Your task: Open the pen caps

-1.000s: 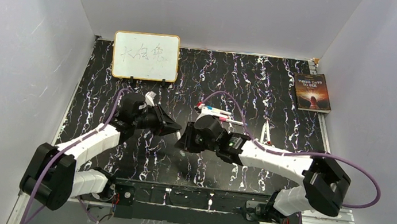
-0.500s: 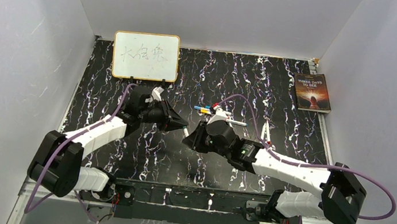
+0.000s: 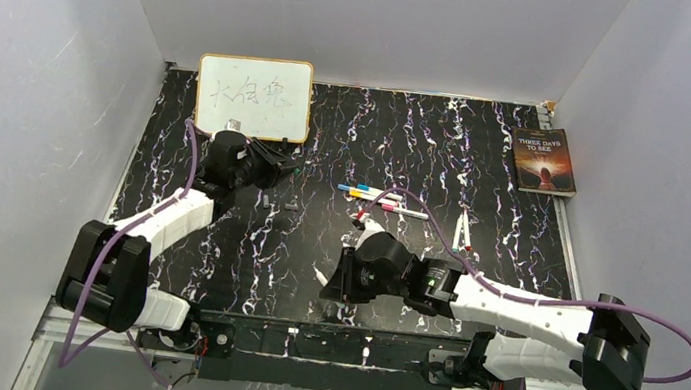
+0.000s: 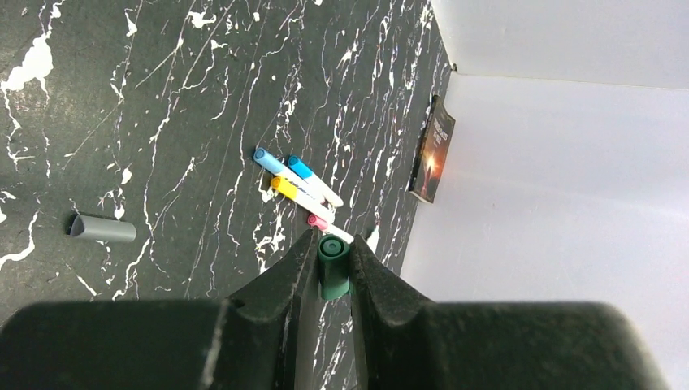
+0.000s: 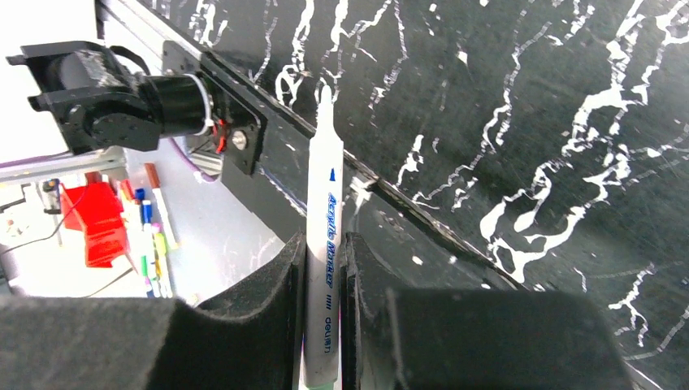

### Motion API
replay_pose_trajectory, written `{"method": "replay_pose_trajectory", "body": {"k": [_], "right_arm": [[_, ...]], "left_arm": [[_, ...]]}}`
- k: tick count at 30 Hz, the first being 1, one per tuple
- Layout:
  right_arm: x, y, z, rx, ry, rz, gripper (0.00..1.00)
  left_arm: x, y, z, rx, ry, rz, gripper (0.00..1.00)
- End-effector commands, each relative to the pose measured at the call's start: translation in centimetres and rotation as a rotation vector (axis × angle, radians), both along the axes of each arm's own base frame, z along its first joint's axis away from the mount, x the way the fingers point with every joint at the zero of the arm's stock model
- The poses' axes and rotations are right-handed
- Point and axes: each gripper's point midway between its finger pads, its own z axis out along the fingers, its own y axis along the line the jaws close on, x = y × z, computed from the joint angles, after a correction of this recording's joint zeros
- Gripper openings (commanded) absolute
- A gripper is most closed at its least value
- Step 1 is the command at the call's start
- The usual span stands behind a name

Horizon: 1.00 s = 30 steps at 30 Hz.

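Left fingers (image 4: pixel 280 288), just in front of the whiteboard (image 3: pixel 253 97), pinch shut on a green pen cap (image 4: pixel 333 264), while right fingers (image 5: pixel 260 313), far in front of the whiteboard, clamp the uncapped white pen (image 5: pixel 323 244), and the capped pens (image 3: pixel 381 198) lie crosswise on the surface (image 3: pixel 485 173) to the whiteboard's right, between the 2 arms.

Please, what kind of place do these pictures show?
Probably a lab robot test cell: two arms bolted at the edge of a marbled table, plain walls close around it, and props: a whiteboard, a book, pens.

Whiteboard (image 3: pixel 253 97) back left, book (image 3: pixel 545 161) back right, pens (image 3: pixel 379 198) between, perhaps a cap (image 4: pixel 101 229) leftward.
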Motion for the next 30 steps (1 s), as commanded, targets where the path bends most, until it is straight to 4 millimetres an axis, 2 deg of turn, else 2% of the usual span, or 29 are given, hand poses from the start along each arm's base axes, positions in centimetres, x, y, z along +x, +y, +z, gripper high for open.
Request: {"method": "replay_pose_trajectory", "body": {"k": [1, 7, 8, 9, 12, 15, 22, 30], "right_arm": [[0.6, -0.8, 1.0, -0.022, -0.045, -0.025, 0.0], [2.2, -2.7, 1.1, -0.112, -0.124, -0.088, 0.0], [2.5, -3.1, 1.1, -0.136, -0.139, -0.103, 0.0], [3.7, -4.7, 0.8, -0.23, -0.183, -0.152, 0.0], [4.8, -6.0, 0.7, -0.317, -0.226, -0.194, 0.0], [5.6, -7.0, 0.6, -0.382, -0.261, -0.214, 0.0], [7.2, -8.6, 0.7, -0.464, -0.299, -0.262, 0.0], [9.9, -11.5, 1.2, -0.501, -0.291, -0.351, 0.0]], "left_arm": [[0.4, 0.2, 2.5, 0.045, -0.078, -0.021, 0.0], [-2.8, 0.7, 2.1, 0.159, -0.057, -0.133, 0.0], [-3.6, 0.7, 1.8, 0.168, -0.05, -0.156, 0.0], [-5.8, 0.6, 1.1, 0.179, -0.027, -0.223, 0.0], [-8.0, 0.7, 0.5, 0.194, 0.002, -0.276, 0.0], [-9.7, 1.0, 0.7, 0.202, 0.001, -0.3, 0.0], [-11.6, 1.3, 1.2, 0.211, 0.006, -0.334, 0.0], [-12.3, 1.3, 1.0, 0.214, 0.013, -0.35, 0.0]]}}
